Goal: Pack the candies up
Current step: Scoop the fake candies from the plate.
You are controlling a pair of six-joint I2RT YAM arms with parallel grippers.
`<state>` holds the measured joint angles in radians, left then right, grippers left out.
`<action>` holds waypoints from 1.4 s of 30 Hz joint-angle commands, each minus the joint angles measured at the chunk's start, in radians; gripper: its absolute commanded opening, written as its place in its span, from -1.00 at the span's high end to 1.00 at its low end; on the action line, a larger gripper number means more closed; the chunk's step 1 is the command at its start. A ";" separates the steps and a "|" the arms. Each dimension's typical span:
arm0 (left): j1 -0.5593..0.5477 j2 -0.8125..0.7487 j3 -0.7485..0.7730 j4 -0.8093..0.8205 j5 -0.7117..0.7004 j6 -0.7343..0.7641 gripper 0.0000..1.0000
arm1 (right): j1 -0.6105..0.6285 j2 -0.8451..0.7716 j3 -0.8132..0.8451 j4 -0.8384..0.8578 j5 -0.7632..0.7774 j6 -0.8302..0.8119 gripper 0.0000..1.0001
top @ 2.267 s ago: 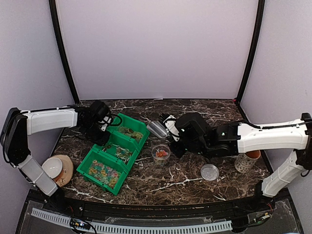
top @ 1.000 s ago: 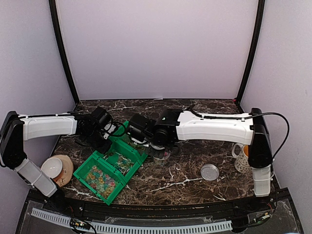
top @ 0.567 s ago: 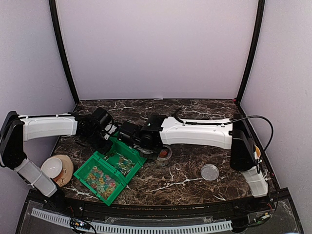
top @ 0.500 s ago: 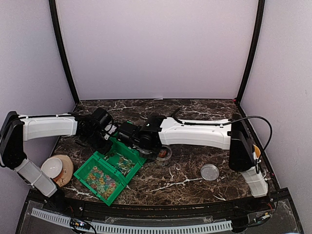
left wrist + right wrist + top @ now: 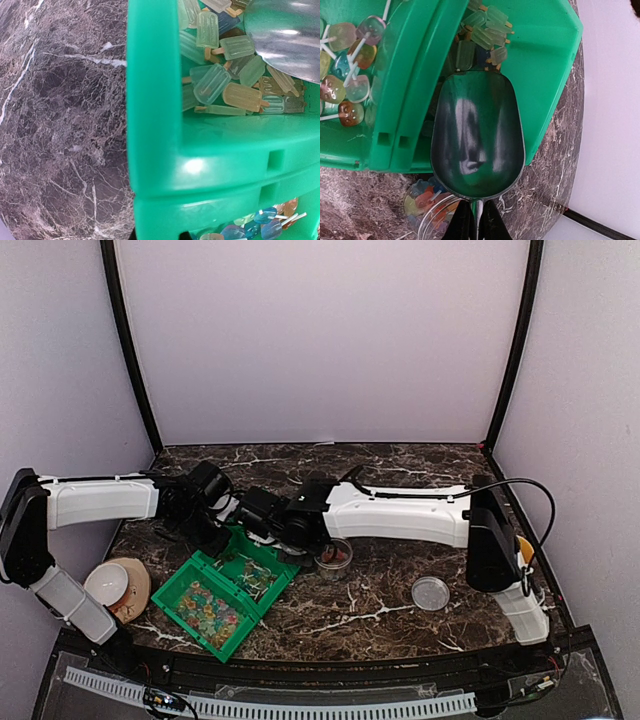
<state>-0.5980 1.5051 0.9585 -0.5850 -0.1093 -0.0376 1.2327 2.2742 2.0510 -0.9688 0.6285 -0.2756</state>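
Observation:
The candies lie in a green bin (image 5: 170, 586). Pale popsicle-shaped ones (image 5: 481, 29) fill its far compartment, also in the left wrist view (image 5: 225, 75). Round coloured ones on sticks (image 5: 345, 60) fill the others (image 5: 205, 602). My left gripper (image 5: 158, 236) is shut on the bin's wall (image 5: 150, 100), partway along the bin's left side. My right gripper (image 5: 477, 227) is shut on the handle of a metal scoop (image 5: 477, 135). The scoop's bowl is empty and sits over the far compartment, its tip at the popsicle candies. In the top view the right gripper (image 5: 258, 512) reaches across to the bin.
A small clear round tub (image 5: 333, 555) holding some candies stands just right of the bin, under the scoop's handle (image 5: 427, 205). Its lid (image 5: 431, 592) lies to the front right. A mug (image 5: 520, 552) peeks from behind the right arm. A white bowl on a wooden plate (image 5: 108, 583) sits front left.
The right arm has swung left from beside the tub, carrying the scoop into the bin's far compartment. The bin has shifted a little toward the front left. The left grip is unchanged.

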 commanded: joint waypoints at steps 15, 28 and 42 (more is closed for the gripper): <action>-0.011 -0.053 -0.003 0.045 0.005 -0.002 1.00 | -0.043 -0.011 -0.208 0.443 -0.218 0.090 1.00; -0.011 -0.039 0.002 0.040 -0.002 -0.005 1.00 | -0.049 -0.127 -0.447 0.769 -0.239 0.181 1.00; -0.011 -0.043 0.002 0.040 -0.010 -0.007 1.00 | -0.056 -0.194 -0.592 0.958 -0.261 0.218 1.00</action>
<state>-0.5941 1.5051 0.9470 -0.5842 -0.1371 -0.0711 1.1740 2.1254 1.4815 -0.1150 0.4370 -0.0715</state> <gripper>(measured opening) 0.095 0.082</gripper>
